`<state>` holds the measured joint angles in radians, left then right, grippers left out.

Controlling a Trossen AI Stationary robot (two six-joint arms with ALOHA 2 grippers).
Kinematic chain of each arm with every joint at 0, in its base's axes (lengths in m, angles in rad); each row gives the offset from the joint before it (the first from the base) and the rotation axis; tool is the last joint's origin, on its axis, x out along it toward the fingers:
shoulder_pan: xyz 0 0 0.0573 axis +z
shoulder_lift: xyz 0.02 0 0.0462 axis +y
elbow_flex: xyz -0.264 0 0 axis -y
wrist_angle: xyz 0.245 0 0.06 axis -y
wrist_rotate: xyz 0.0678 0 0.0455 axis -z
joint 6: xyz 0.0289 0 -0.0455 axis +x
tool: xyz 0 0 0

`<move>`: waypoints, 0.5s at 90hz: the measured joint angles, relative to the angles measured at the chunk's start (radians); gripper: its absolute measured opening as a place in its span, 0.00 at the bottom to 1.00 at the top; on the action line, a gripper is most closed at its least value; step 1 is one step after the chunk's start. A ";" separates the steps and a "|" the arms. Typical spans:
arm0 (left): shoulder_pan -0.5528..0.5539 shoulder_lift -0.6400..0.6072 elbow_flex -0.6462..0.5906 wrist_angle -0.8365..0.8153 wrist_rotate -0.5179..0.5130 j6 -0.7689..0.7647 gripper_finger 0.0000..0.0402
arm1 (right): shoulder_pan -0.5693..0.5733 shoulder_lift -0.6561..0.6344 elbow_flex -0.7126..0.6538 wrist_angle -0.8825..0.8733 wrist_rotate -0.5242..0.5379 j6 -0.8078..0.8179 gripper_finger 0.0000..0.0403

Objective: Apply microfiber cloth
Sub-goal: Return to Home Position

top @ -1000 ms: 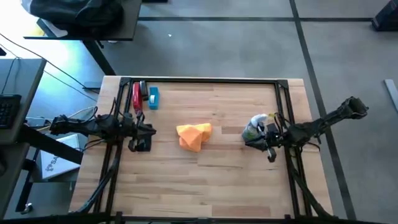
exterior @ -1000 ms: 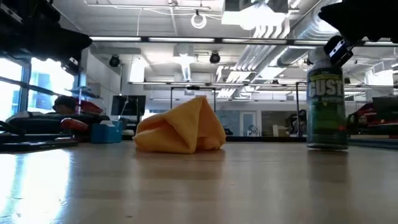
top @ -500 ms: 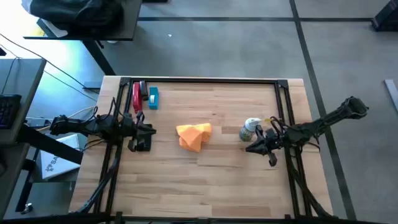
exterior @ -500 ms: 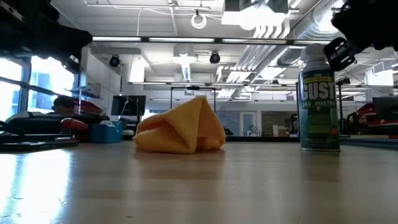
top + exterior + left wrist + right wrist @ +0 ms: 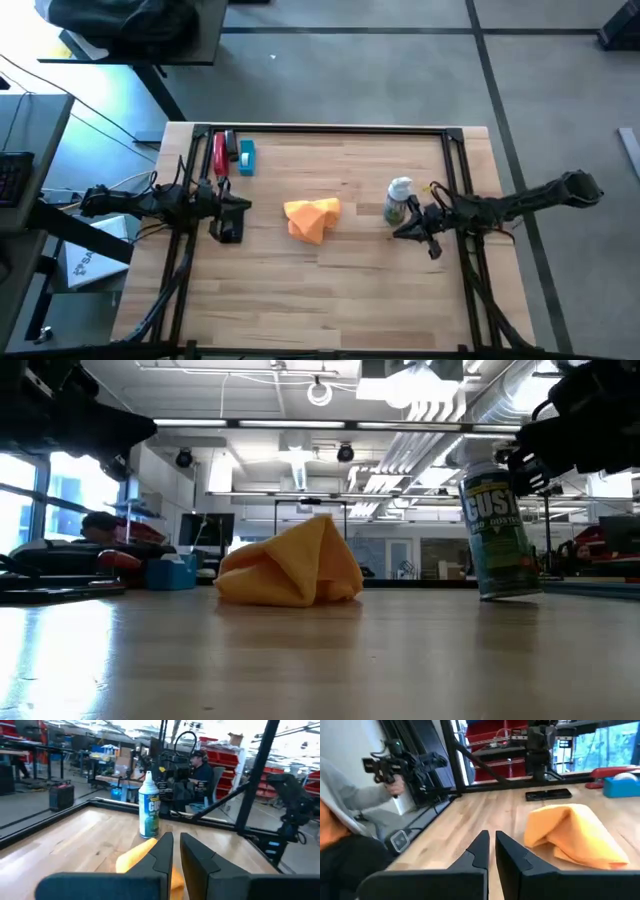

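High cam straight down over the whole table (image 5: pixel 330 290); low cam at tabletop height, level across the wood into the room; wrist cams low and close, left one facing the right arm (image 5: pixel 294 802), right one facing the left arm (image 5: pixel 540 744); all four share the microfiber cloth (image 5: pixel 312 219).

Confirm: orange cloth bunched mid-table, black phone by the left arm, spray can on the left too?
No: the spray can is on the table's right side, by the right gripper, per the high view. Orange cloth bunched mid-table and black phone by the left arm are right.
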<state>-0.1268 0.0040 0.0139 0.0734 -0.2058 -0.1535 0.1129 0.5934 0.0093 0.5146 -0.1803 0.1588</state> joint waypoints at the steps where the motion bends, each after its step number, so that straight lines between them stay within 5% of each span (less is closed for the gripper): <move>1: 0.000 0.000 0.000 -0.001 -0.001 -0.002 0.04 | -0.008 0.000 0.000 -0.004 -0.011 0.001 0.00; 21: 0.000 0.000 0.000 -0.037 -0.003 -0.044 0.04 | -0.059 0.000 0.000 -0.087 -0.169 0.128 0.00; 45: 0.000 0.000 0.000 -0.038 -0.003 -0.027 0.04 | -0.027 0.001 0.000 -0.227 0.042 0.086 0.00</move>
<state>-0.1268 0.0040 0.0139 0.0357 -0.2085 -0.1807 0.0859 0.5945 0.0090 0.2879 -0.1384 0.2452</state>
